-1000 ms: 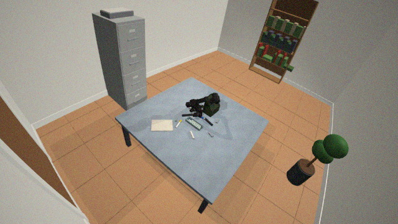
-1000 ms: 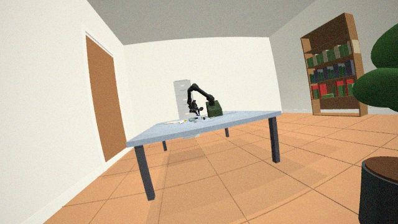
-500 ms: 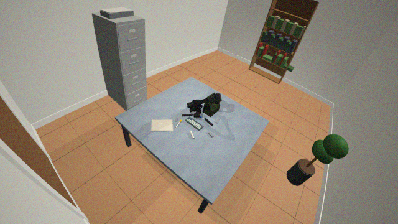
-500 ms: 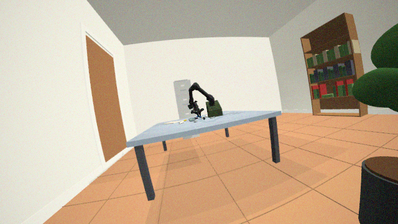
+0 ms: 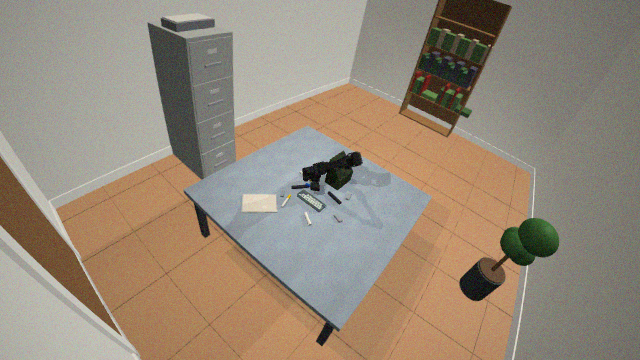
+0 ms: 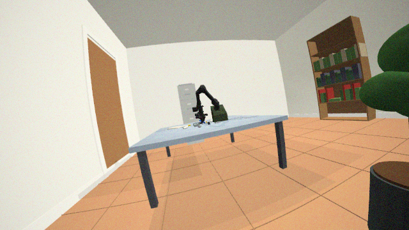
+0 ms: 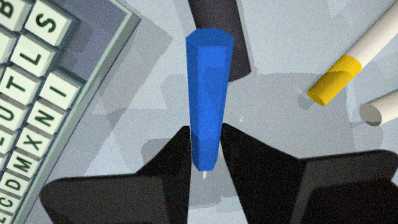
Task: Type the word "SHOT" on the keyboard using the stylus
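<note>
Gripper [image 5: 313,187] [image 6: 202,121] [image 7: 204,131] jaws pinch the blue stylus [image 7: 209,95] — a dark cylinder [image 7: 220,30] lies behind, partly hidden; the keyboard [image 5: 311,201] [image 7: 95,145] is cut off in the wrist view.

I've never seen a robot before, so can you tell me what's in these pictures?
The black thing is a robot arm. It has one gripper, like two fingers.

The top picture looks down into the room. The exterior one looks from the side. The wrist one is taken from beside the gripper.

The gripper is squeezing a blue stylus, a stick for pressing keys. The keyboard lies on the blue-grey table. Also on the table are a pale pad and a white stick with a yellow end.
</note>
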Controlling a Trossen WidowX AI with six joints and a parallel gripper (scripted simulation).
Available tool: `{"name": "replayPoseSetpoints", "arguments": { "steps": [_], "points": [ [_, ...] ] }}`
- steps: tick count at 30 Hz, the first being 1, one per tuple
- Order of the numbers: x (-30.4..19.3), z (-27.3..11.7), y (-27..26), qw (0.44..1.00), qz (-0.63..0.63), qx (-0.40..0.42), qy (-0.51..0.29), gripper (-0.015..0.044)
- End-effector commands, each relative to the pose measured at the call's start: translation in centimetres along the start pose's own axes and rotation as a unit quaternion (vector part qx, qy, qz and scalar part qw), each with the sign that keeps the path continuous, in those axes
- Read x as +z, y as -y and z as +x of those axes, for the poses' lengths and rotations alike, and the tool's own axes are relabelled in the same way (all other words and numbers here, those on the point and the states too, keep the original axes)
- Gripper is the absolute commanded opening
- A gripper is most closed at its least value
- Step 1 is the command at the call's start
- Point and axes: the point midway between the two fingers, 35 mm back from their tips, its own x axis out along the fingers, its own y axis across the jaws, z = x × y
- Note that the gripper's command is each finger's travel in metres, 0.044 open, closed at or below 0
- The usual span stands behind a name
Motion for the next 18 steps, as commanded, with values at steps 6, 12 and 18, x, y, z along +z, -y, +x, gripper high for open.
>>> {"name": "replayPoseSetpoints", "arguments": {
  "steps": [6, 12, 18],
  "points": [
    [2.1, -0.3, -0.1, 0.991, -0.055, -0.012, 0.124, 0.0000],
    [3.4, -1.3, -0.9, 0.975, -0.083, -0.002, 0.206, 0.0000],
    [4.3, -2.8, -2.0, 0.952, -0.108, 0.017, 0.285, 0.0000]
  ]
}}
